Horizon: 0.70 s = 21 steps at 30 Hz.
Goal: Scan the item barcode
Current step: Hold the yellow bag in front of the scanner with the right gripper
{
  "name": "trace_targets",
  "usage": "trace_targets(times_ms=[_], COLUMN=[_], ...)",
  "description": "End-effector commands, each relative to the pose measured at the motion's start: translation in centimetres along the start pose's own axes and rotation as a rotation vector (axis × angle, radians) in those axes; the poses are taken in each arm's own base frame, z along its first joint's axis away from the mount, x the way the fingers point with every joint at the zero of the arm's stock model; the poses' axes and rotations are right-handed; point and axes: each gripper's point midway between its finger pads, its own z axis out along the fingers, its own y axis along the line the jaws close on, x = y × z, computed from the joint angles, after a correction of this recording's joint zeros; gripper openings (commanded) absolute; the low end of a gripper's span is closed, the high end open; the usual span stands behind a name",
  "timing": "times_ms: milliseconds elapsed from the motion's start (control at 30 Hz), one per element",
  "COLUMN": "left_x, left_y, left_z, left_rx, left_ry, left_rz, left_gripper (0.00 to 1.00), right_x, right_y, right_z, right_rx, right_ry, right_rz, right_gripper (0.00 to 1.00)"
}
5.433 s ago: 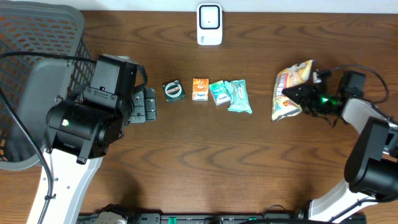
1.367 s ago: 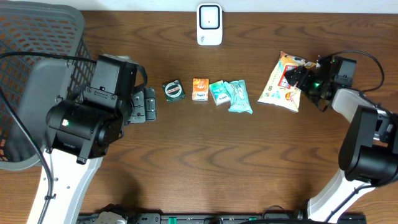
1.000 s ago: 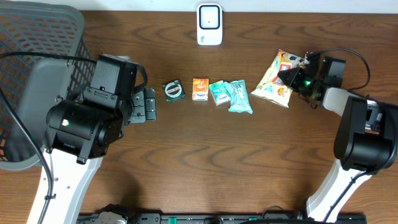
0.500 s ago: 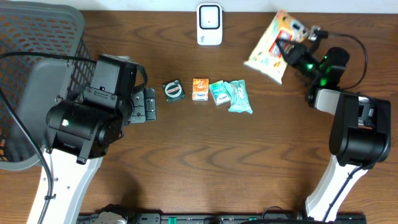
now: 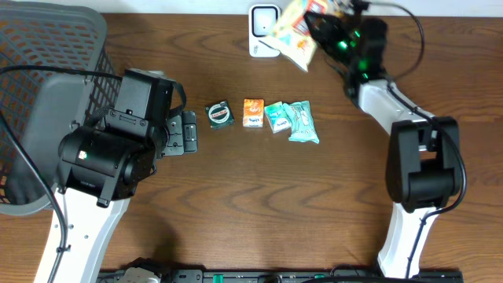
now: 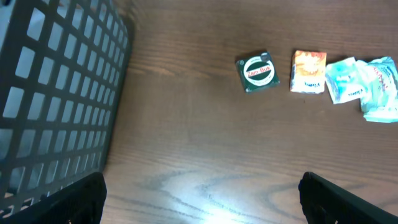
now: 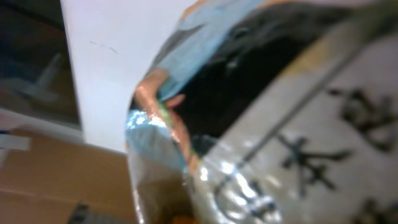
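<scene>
Presenting snack bag (image 5: 292, 33) to scanner (image 5: 263, 30), up at 12 o'clock edge of table (image 5: 236, 204). Gripping it aloft w/ R gripper (image 5: 321, 22), clenched tight on bag's 3 o'clock end. From overhead, overlapping scanner's 3 o'clock side; can't tell whether touching or just above. Seeing only crinkled foil and blurred print on R wrist cam, no barcode made out, so can't say which face carries it.

To do this step well, prob.: turn barcode face square to scanner window, pull crinkles flat, hold steady a beat. Tilt slowly if no read. Watch for glare off foil, and avoid nudging scanner off its spot.

Leaving L gripper (image 5: 185, 134) wide open over at 9 o'clock, grasping nothing, hanging above bare wood just at basket's (image 5: 47, 55) 3 o'clock side.

Waiting in a row mid-table: square dark-green box, then toward 3 o'clock orange pkt (image 5: 252, 112) and two teal pkts (image 5: 275, 116).
</scene>
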Motion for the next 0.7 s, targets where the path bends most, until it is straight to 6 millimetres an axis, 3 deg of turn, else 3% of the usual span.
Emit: trace_targets(times_ms=[0,67,133,367,533,667], left_x=[-0.2,-0.2,-0.2,-0.2,-0.2,-0.2], left_y=[0.4,0.4,0.4,0.4,0.4,0.4], left_z=[0.0,0.0,0.0,0.0,0.0,0.0], left_rx=[-0.018,-0.018,-0.018,-0.018,-0.018,-0.018], left_ry=[-0.005,-0.005,-0.005,-0.005,-0.005,-0.005], left_rz=[0.005,0.005,0.005,0.005,0.005,0.005], left_gripper=[0.98,0.98,0.98,0.98,0.98,0.98], right_x=[-3.4,-3.6,-3.9,-2.8,-1.3,-0.3], right_y=[4.0,5.4,5.6,2.5,-0.2,-0.9], right_z=[1.4,2.2,2.9,5.7,8.0,9.6], right_rx=[0.021,-0.003,0.012,0.006,-0.017,-0.042], right_ry=[-0.16,-0.19,-0.247,-0.354,-0.338,-0.3], right_rz=[-0.156,-0.169,-0.158,-0.025,0.044,0.042], right_gripper=[0.01,0.01,0.0,0.01,0.01,0.01])
